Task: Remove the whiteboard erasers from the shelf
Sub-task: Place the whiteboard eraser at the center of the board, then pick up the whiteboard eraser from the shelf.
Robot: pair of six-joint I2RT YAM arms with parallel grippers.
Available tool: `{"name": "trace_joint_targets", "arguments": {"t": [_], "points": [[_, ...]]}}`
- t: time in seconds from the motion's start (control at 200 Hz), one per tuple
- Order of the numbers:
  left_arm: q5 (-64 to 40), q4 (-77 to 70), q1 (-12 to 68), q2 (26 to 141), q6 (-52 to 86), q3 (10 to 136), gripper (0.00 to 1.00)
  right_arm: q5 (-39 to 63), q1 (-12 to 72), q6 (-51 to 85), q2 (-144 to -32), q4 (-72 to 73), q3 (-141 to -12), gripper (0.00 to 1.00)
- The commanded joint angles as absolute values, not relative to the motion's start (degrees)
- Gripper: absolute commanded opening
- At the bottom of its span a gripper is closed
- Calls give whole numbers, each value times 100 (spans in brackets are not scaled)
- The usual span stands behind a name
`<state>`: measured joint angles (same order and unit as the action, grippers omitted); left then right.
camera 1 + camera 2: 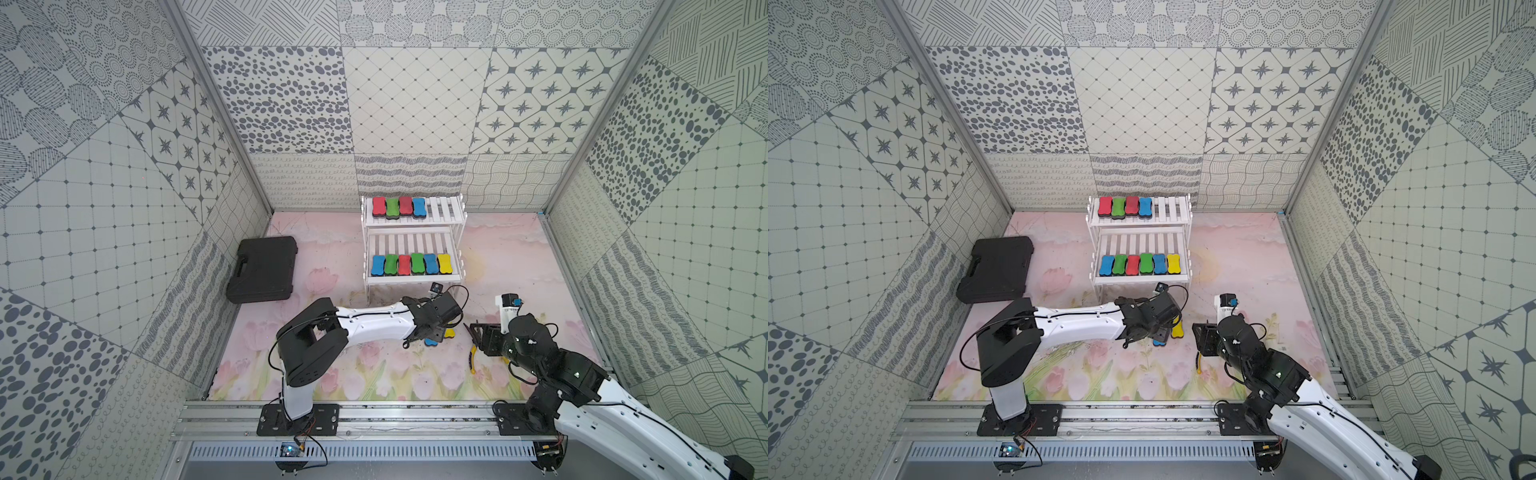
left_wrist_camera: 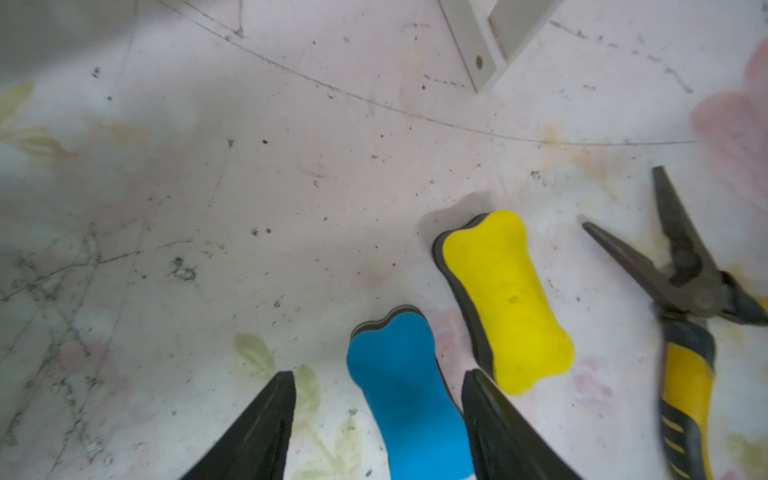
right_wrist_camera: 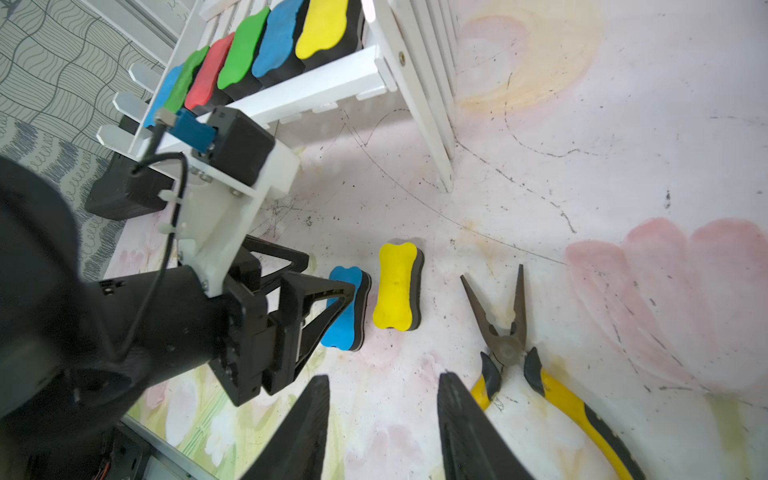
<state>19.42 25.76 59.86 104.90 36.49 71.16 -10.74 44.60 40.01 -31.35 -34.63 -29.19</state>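
No legible text, label, brand or number anywhere — nothing readable.

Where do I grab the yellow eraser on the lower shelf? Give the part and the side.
Grip the yellow eraser by its two long sides, at the narrow waist, coming down from above. Its long side seems pressed against the blue eraser beside it, but the waist curves in, leaving finger room; the lower shelf is open overhead.
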Motion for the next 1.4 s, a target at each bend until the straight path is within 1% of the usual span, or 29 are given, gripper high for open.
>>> {"name": "trace_joint_targets", "arguments": {"t": [0.0, 0.135, 0.25, 0.29, 0.345, 0.36, 0.635, 0.785, 0.985, 1.181, 1.396], "points": [[2244, 2996, 5915, 9638, 3896, 6746, 69, -1053, 4439, 3762, -3521, -3262, -3547, 46], [2448, 3123, 5898, 8716, 4067, 6318, 77, -978, 4405, 3235, -4564, -3026, -4591, 46], [2559, 3207, 5813, 8025, 4195, 5908, 86, -858, 4302, 2719, -5627, -2909, -5861, 46], [2573, 3199, 5776, 7786, 4221, 5784, 90, -824, 4225, 2558, -5994, -2909, -6338, 46], [2653, 3221, 5741, 7544, 4322, 5609, 99, -762, 4096, 2389, -6493, -2909, -6983, 47], [2642, 3211, 5727, 7473, 4329, 5567, 99, -739, 4059, 2357, -6628, -2909, -7144, 47], [2500, 3300, 5493, 6926, 4492, 5018, 99, -307, 3330, 2125, -8793, -3144, -9746, 49], [2645, 3475, 5448, 6530, 4647, 4779, 100, -390, 3265, 1924, -9820, -3661, -10994, 49], [2679, 3614, 5388, 6054, 4785, 4638, 100, -578, 3263, 1720, -10830, -4442, -12378, 49], [2793, 3790, 5320, 5924, 4747, 4711, 100, -627, 3277, 1641, -11383, -4907, -13113, 49], [2856, 3884, 5295, 5858, 4722, 4734, 99, -563, 3324, 1617, -11560, -4964, -13292, 50]]}}
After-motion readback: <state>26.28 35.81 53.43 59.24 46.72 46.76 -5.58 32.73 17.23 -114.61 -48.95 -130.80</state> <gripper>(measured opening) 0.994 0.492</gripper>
